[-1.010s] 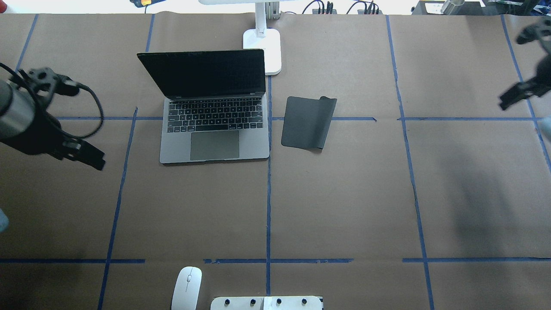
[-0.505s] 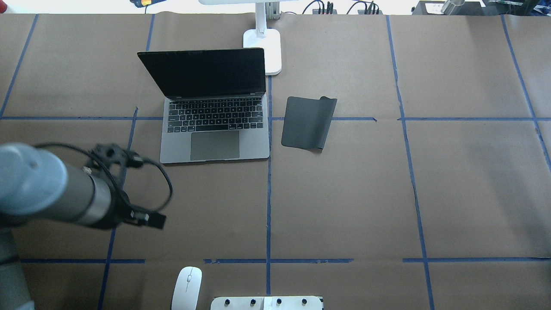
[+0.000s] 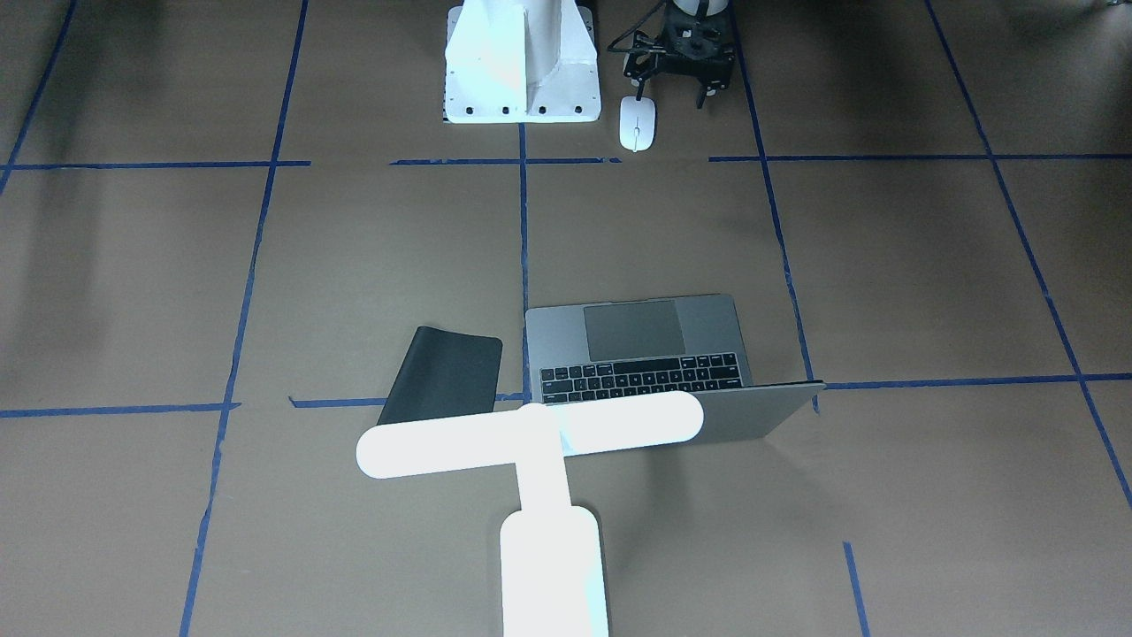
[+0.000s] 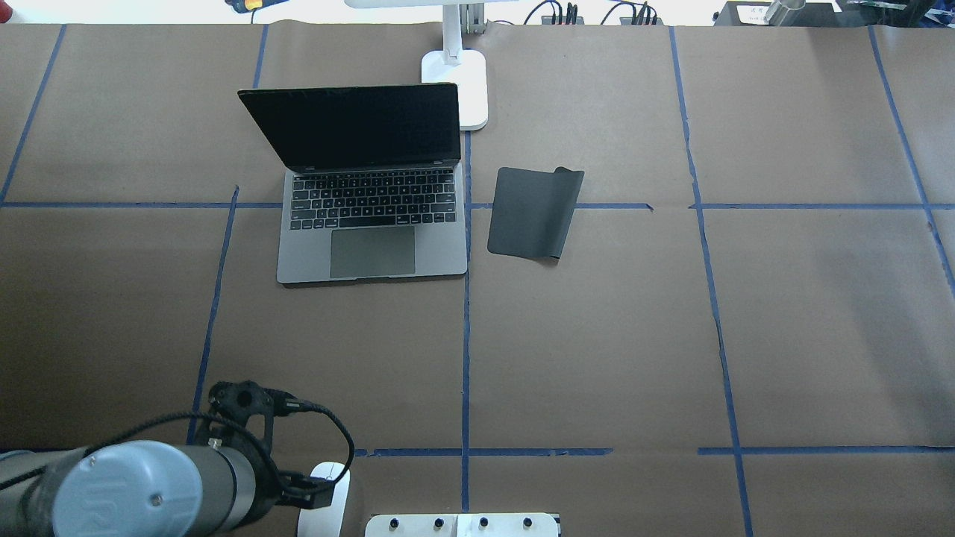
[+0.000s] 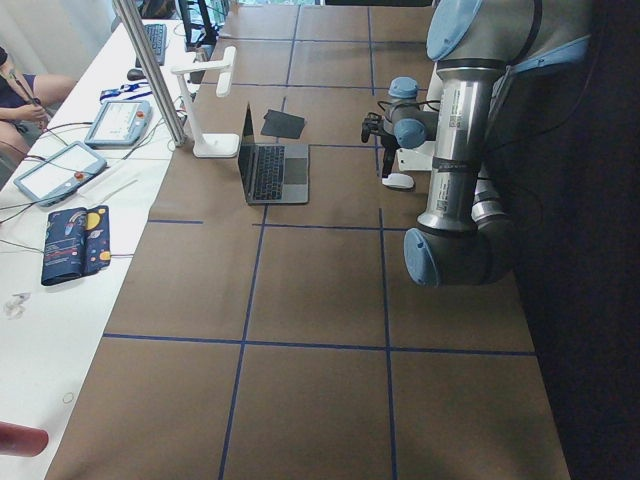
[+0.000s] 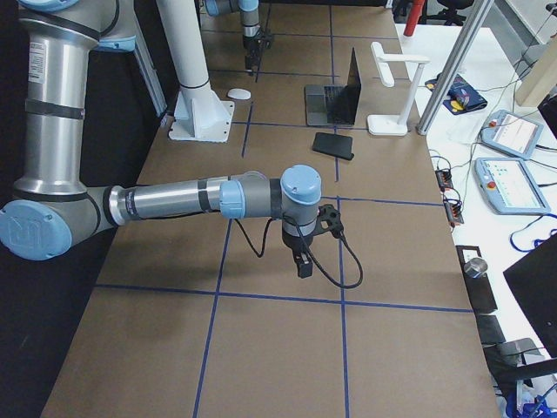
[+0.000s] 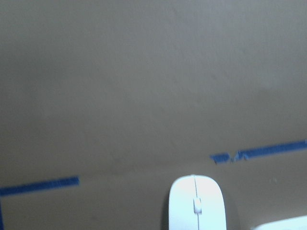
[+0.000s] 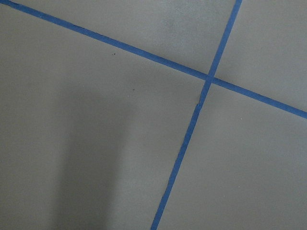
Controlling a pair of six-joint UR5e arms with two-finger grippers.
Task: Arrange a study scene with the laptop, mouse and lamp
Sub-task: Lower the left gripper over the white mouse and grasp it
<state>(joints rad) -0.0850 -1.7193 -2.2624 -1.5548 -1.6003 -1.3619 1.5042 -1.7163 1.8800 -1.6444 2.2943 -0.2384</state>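
Mouse (image 4: pixel 333 481): at our near edge beside the pedestal (image 4: pixel 462 524); fetching it looks to be the step in hand.
Left gripper (image 4: pixel 317 494): just beside the mouse, and its fingers stand open; next we must centre over the mouse and descend.
Right gripper (image 6: pixel 302 261): over the table (image 6: pixel 392 348), well apart; fingers likewise open.
Laptop (image 4: pixel 371 224): farther out, open.
Mat (image 4: pixel 533 212): right of the laptop, likely the mouse's spot.
Lamp (image 4: pixel 455 78): farthest, not lit.

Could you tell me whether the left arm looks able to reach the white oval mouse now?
Probably yes: the left gripper hangs right beside the flat white oval mouse, nothing between them. The white bolted pedestal stands close beside it, so coming from above looks freest.
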